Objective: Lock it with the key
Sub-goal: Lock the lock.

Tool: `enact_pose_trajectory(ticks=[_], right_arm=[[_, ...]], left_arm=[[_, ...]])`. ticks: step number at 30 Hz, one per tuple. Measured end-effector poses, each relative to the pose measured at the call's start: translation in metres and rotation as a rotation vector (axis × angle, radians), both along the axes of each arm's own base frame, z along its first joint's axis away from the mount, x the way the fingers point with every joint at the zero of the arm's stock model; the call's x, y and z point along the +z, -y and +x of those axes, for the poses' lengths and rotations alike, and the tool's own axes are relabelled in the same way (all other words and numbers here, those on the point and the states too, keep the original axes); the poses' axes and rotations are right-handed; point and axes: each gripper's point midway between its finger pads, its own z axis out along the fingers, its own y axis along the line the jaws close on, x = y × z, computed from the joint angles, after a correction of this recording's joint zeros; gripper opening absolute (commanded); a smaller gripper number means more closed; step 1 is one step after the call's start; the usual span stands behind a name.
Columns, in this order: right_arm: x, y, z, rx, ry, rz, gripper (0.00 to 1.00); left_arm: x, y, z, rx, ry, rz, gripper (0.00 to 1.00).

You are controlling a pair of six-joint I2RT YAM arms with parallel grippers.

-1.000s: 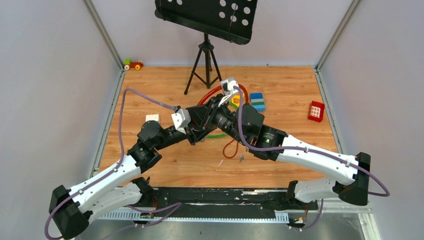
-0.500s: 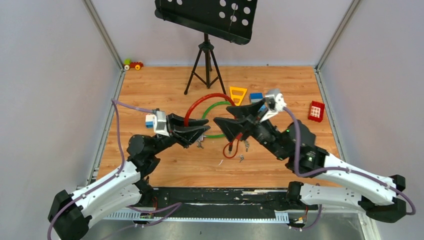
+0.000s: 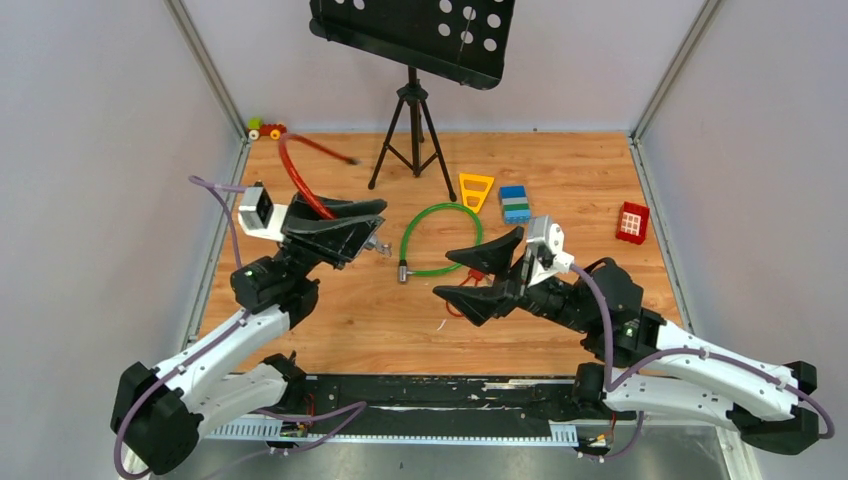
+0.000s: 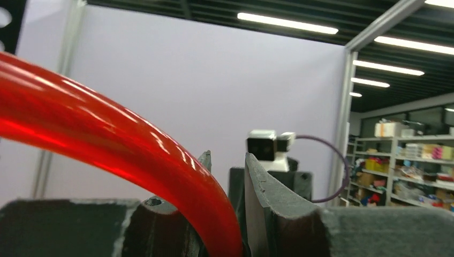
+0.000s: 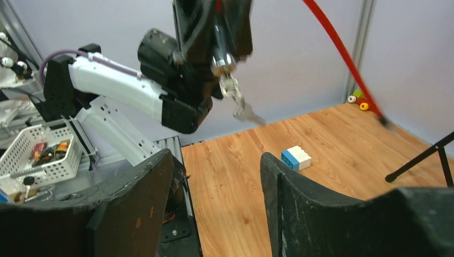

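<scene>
The left claw (image 3: 368,228) is raised off the wooden table (image 3: 560,180), and its two fingers are closed tight on the red cable (image 3: 300,185). In the left wrist view the cable fills the narrow gap between the fingers, pressed against both, and bends away to that claw's left. Behind the claw it rises in an arc and runs off toward the far wall. A short silver lock barrel (image 5: 222,61) pokes out at the claw's tip. The key (image 5: 245,111) hangs just below this barrel. It is a small silvery piece, blurred, dangling in the air and touching neither the table nor any finger.

The right claw (image 3: 480,275) stands spread wide, its fingers (image 5: 144,187) well apart with nothing between them and nothing touching them. It faces the left claw across a stretch of table. From its own camera the key appears above and ahead of the gap between its fingers, well apart from them.

Between the two claws the green cable (image 3: 445,215) lies in a loop on the table. Its silvery end plug (image 3: 403,270) lies below the left claw's tip. Beyond the right claw's open gap, a blue-and-white block (image 5: 296,158) sits on the wood.
</scene>
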Motion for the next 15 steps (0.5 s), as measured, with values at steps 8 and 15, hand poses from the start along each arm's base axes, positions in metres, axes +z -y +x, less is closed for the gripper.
enact_pose_trajectory(ticks=[8,15], right_arm=[[-0.006,-0.011,-0.007,0.042,0.199,-0.014,0.65],[0.017,-0.016,-0.03,0.124,0.458,0.094,0.65]], left_arm=[[0.051,-0.01,-0.068,-0.162,0.281,0.01,0.0],[0.05,-0.002,-0.091,-0.277,0.357,0.12,0.0]])
